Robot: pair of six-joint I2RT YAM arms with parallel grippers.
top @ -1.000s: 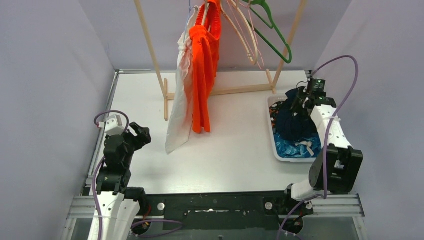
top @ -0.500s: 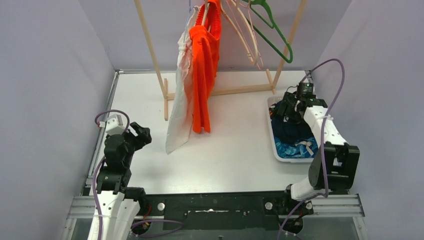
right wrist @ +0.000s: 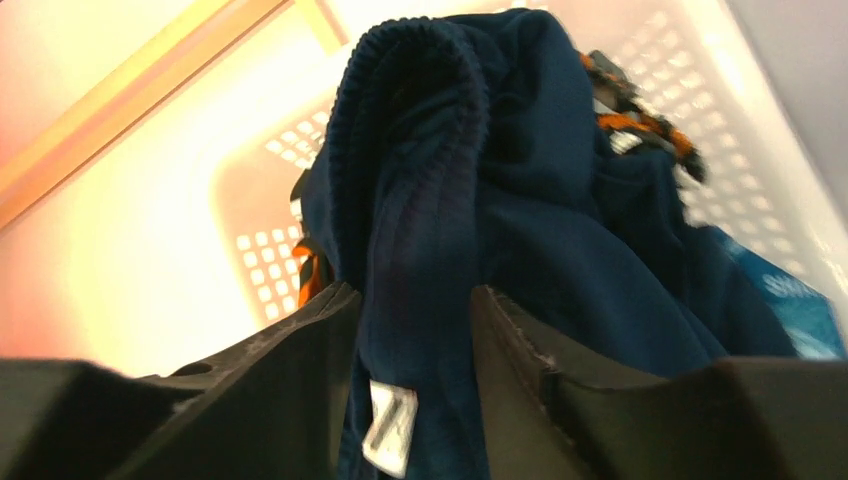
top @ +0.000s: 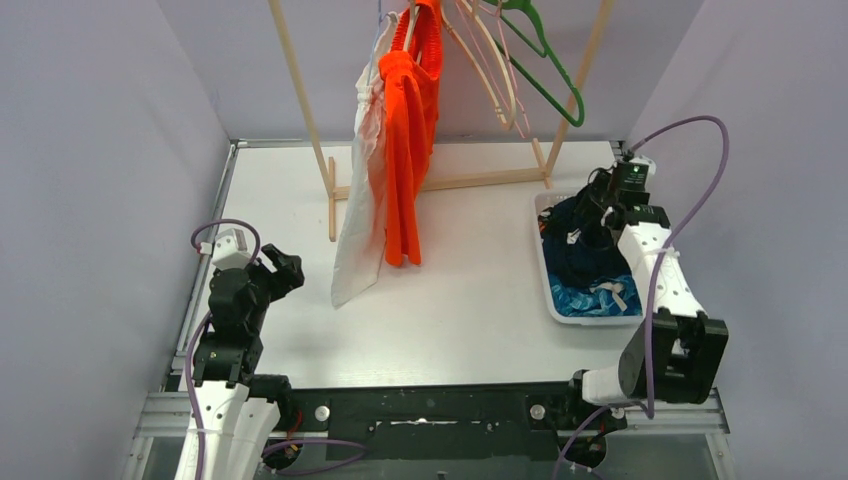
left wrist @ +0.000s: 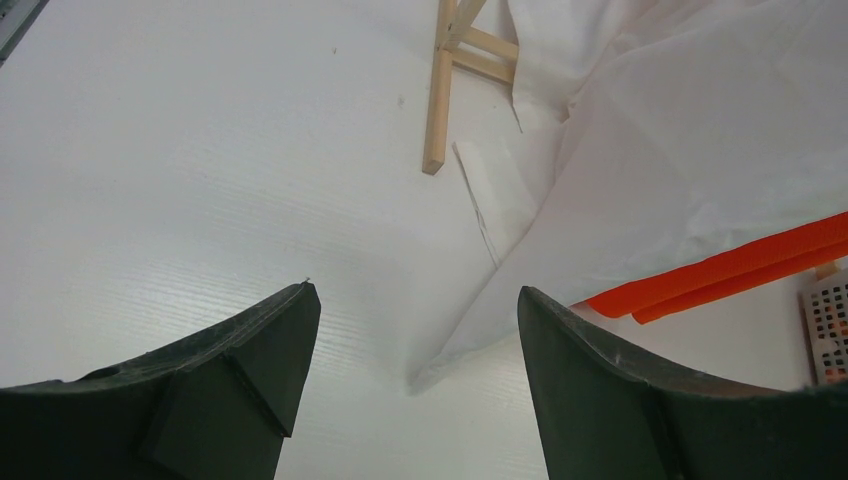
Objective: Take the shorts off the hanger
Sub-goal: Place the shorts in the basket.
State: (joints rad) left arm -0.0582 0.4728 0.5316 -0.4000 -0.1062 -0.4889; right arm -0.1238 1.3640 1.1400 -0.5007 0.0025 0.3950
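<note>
navy ribbed shorts (right wrist: 520,150) seemingly pinched by right fingers (right wrist: 290,370); left fingers (left wrist: 250,360) spread.

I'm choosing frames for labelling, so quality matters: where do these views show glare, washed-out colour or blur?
Right wrist view: the basket is washed out, with a pink-orange cast at left; the navy shorts look soft. Left wrist view: sharp, evenly lit, though the white shorts nearly blend into the white table. Top view: even light, no glare.

Navy shorts (right wrist: 520,190) fill the gap between my right gripper's (right wrist: 412,300) jaws, white label dangling, white basket (right wrist: 760,130) behind; can't tell if they're clamped.
</note>
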